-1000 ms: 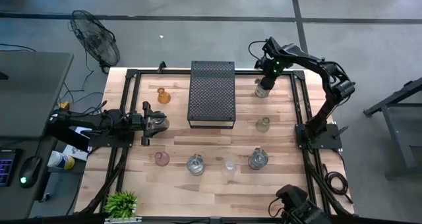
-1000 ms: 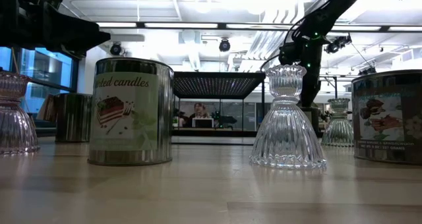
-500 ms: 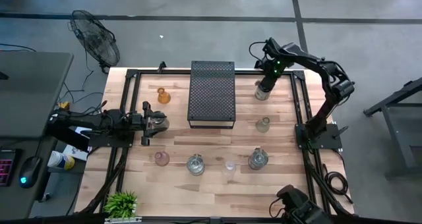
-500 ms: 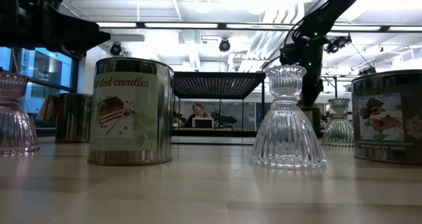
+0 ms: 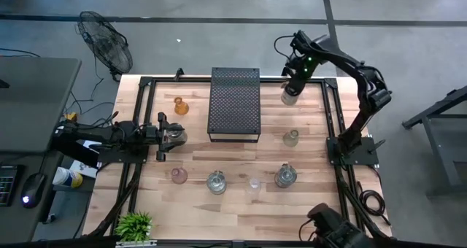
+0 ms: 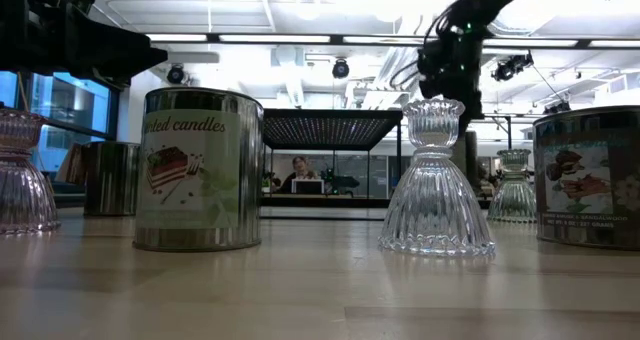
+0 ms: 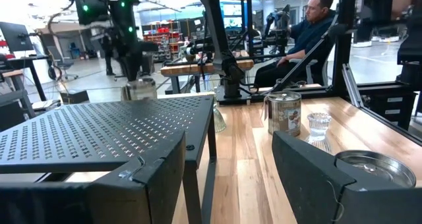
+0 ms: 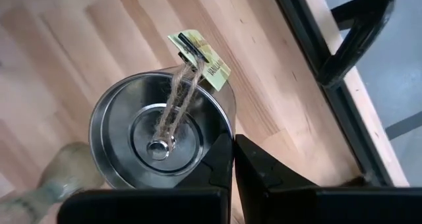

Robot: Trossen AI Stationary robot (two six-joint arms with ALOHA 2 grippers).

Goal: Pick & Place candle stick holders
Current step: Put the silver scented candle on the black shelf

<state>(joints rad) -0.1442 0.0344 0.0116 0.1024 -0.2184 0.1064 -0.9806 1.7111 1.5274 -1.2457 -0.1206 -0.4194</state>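
Note:
My right gripper [image 5: 293, 87] is at the table's far right, shut on a silver tin candle [image 8: 161, 138] with a twine tag; the tin also shows in the high view [image 5: 290, 96] and the left wrist view [image 7: 140, 89]. My left gripper [image 5: 163, 136] waits open at the table's left, with another silver tin [image 7: 376, 168] close beside one finger. An amber holder [image 5: 180, 106], a pinkish holder [image 5: 179, 176], a greenish holder and a clear glass holder [image 5: 216, 181] [image 5: 285, 176] [image 5: 291, 138] stand on their bases on the wood. The black perforated tray [image 5: 235, 102] stands at the far middle. My right gripper pinches the tin's top rim [image 8: 225, 140] between its two fingers, one finger over the lid side and one outside the wall. The fingers come from above, pointing down. The tin hangs upright below them, lifted off the table.
A black frame rail [image 5: 332, 109] runs along the table's right edge, close to the held tin. A small green plant [image 5: 134, 225] stands at the near left corner. A printed candle tin [image 6: 198, 170] and a ribbed glass holder [image 6: 435, 180] stand near the front.
My right gripper has risen with the silver tin, which has come up off the table and stays upright. It has also drifted slightly toward the far edge.

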